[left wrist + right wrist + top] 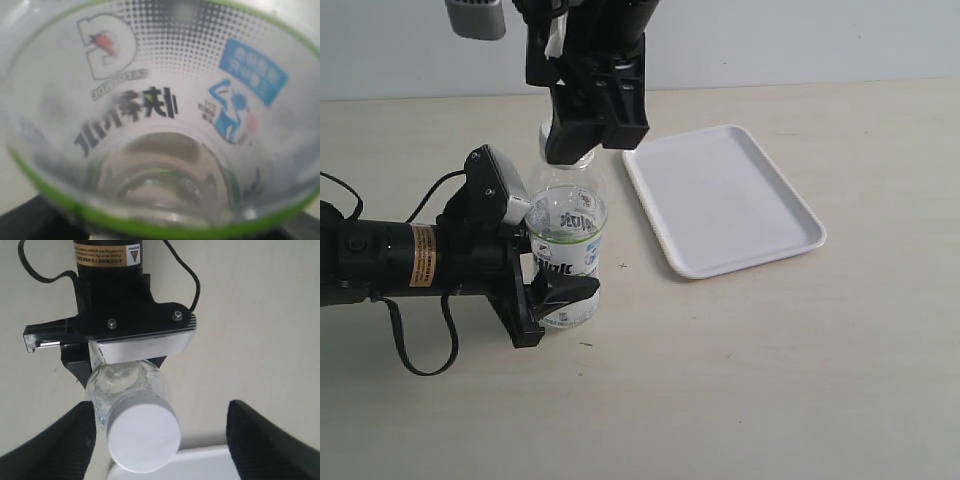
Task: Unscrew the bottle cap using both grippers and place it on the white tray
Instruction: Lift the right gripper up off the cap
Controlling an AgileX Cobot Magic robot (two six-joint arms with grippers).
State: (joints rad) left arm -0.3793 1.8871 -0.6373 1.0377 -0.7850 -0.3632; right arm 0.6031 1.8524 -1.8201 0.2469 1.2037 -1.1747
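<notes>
Either side of bottle cap [144, 437] | right fingers [55, 440] spread wide, clear of it | left fingers [565, 292] clamping bottle [570, 215]

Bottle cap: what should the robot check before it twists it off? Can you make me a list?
1. The bottle stands upright: ok.
2. The left fingers are clamped around the bottle's label: ok.
3. The cap sits on the bottle's neck: ok.
4. The right fingers are lined up on both sides of the cap: ok.
5. The right fingers grip the cap: not ok, they are wide open and not touching it.
6. The white tray has room for the cap: ok, nothing lies on it.
</notes>
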